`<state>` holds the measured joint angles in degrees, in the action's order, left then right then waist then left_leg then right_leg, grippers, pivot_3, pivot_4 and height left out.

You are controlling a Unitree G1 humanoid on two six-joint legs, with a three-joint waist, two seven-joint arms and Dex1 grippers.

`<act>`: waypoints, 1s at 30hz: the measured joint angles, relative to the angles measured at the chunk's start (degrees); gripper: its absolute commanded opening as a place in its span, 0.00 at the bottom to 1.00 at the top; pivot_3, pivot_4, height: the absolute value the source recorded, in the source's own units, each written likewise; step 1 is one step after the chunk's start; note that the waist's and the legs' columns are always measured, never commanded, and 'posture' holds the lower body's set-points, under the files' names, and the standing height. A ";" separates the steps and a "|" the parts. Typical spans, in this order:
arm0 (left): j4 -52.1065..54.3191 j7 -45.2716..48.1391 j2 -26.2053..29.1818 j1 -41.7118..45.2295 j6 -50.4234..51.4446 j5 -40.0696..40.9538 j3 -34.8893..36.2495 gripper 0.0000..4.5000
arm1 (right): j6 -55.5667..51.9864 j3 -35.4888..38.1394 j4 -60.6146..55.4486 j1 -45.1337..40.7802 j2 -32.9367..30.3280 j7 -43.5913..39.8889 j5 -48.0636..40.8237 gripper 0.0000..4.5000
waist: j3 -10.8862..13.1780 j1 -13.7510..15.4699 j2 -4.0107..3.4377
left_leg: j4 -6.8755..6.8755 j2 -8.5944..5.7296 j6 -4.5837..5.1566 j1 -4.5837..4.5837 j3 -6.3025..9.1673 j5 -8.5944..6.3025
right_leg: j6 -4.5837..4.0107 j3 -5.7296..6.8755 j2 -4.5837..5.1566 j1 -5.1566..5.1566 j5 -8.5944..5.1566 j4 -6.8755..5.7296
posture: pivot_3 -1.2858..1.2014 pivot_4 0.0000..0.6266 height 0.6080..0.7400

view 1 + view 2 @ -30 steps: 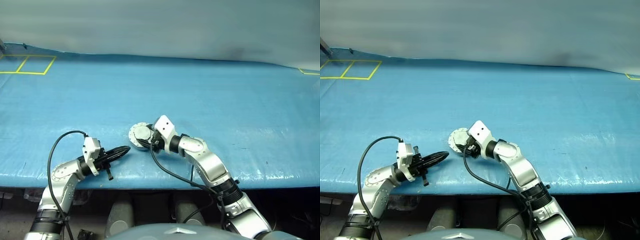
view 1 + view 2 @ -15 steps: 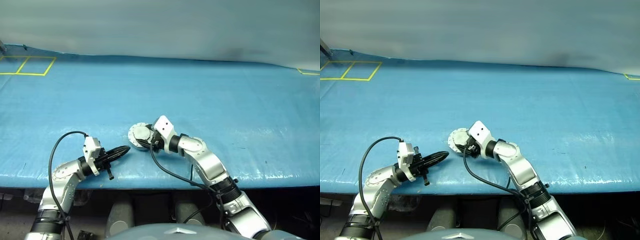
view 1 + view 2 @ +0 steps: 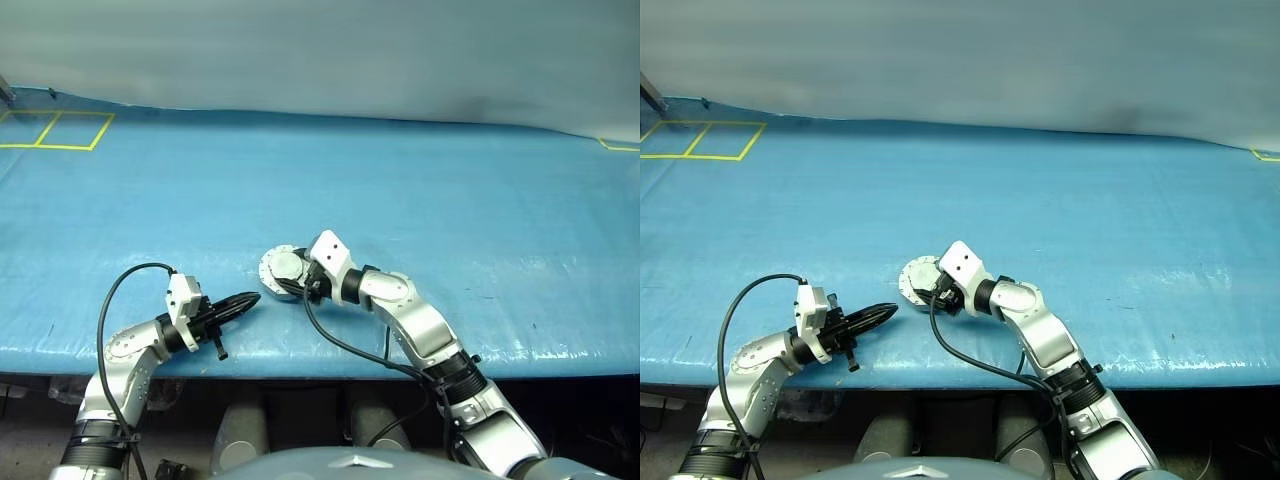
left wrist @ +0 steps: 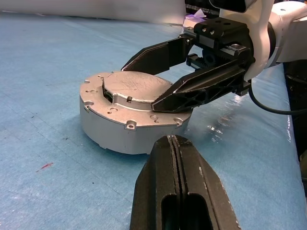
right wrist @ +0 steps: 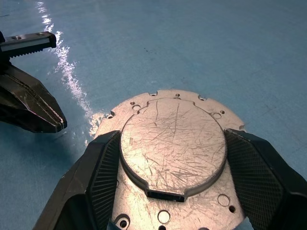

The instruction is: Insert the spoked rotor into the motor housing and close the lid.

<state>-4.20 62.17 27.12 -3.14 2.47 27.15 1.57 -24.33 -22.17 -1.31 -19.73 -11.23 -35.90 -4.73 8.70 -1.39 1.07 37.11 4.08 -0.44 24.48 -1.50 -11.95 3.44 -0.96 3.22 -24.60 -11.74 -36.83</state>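
Two black fingers of the right gripper (image 5: 168,191) straddle the closed lid (image 5: 172,146) on the motor housing (image 4: 115,127) near the table's (image 3: 480,200) front edge; left gripper (image 4: 176,143) pressed together. Next, probably release.

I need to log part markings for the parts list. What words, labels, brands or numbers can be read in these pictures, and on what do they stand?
None: no readable text.
The lid: bare scratched metal with screw holes, no stamp or label.
The motor housing: plain side wall.
The table: yellow line squares at its far corners, no writing.
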 measured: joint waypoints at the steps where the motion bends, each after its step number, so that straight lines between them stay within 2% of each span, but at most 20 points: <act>1: 0.00 -0.10 0.00 0.00 0.00 0.00 0.00 0.00 | 0.02 -0.02 0.04 0.00 0.04 0.02 0.04 0.68 | 0.00 0.00 0.00 | 0.00 0.00 0.00 0.00 0.00 0.00 | 0.00 0.00 0.00 0.00 0.00 0.00 | 0.52 0.24 1.00; 6: 0.46 -2.65 -1.46 0.42 2.89 1.76 0.41 0.00 | 0.27 -0.03 0.69 -0.16 0.32 0.06 0.21 0.68 | -0.01 -0.05 0.00 | 0.01 0.00 0.00 -0.04 0.01 0.00 | 0.00 0.01 0.00 0.00 0.00 -0.01 | 0.52 0.24 1.00; 13: 0.66 -5.91 -2.82 5.61 8.67 5.48 3.09 0.00 | 0.31 -0.13 0.70 -0.21 0.32 0.06 0.40 0.68 | -0.06 -0.05 0.02 | 0.02 -0.01 0.01 -0.04 0.03 0.01 | 0.00 0.04 -0.01 0.08 0.00 -0.01 | 0.52 0.24 1.00; 30: -1.18 -7.46 -1.08 9.72 8.13 -4.90 -2.63 0.00 | 0.29 -0.20 0.32 0.29 0.28 1.10 0.90 0.68 | -0.12 0.16 -0.01 | 0.02 -0.03 0.00 -0.23 0.04 0.00 | 0.00 0.05 0.05 0.05 0.00 0.02 | 0.52 0.24 1.00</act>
<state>-5.38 54.71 26.04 6.59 10.61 22.26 -1.05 -24.05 -22.36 -1.00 -19.44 -10.94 -34.80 -3.83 8.59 -1.23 1.06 37.12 4.05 -0.44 24.24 -1.46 -11.95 3.45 -0.92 3.27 -24.55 -11.74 -36.81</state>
